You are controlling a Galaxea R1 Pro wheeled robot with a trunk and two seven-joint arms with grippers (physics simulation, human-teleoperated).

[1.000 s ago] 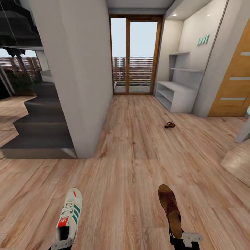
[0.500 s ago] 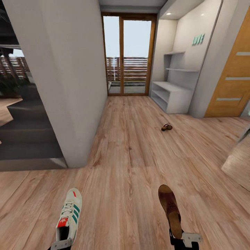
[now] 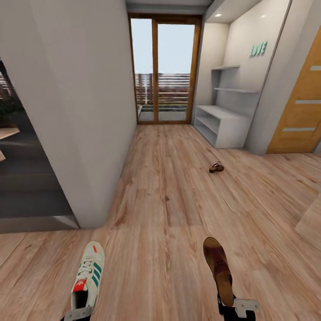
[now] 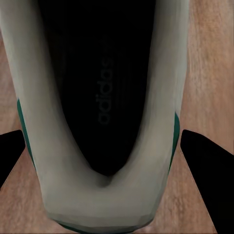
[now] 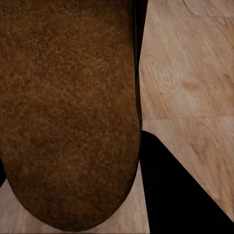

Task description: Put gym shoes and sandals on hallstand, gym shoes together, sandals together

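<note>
Low in the head view, my left gripper (image 3: 76, 314) is shut on the heel of a cream-white gym shoe (image 3: 89, 277) with green stripes, toe pointing ahead. The left wrist view looks into that shoe's dark opening (image 4: 105, 122), with black fingers (image 4: 207, 175) on either side. My right gripper (image 3: 235, 307) is shut on a brown sandal (image 3: 218, 267); its tan insole (image 5: 68, 112) shows beside a dark finger (image 5: 175, 190). The other sandal (image 3: 216, 167) lies on the wood floor (image 3: 169, 200) well ahead. Beyond it, the light-grey hallstand (image 3: 223, 127) stands right of centre. The second gym shoe is out of view.
A grey wall block (image 3: 84, 111) juts in close on the left, with dark steps (image 3: 26, 187) behind it. A glass door (image 3: 162, 67) closes the corridor's far end. On the right are a wooden door (image 3: 298, 111) and a pale wooden corner (image 3: 312, 223).
The whole view has shifted: the left wall looms larger, the dark steps have slid off to the left, and the hallstand sits a bit nearer. Both grippers still hold their shoes.
</note>
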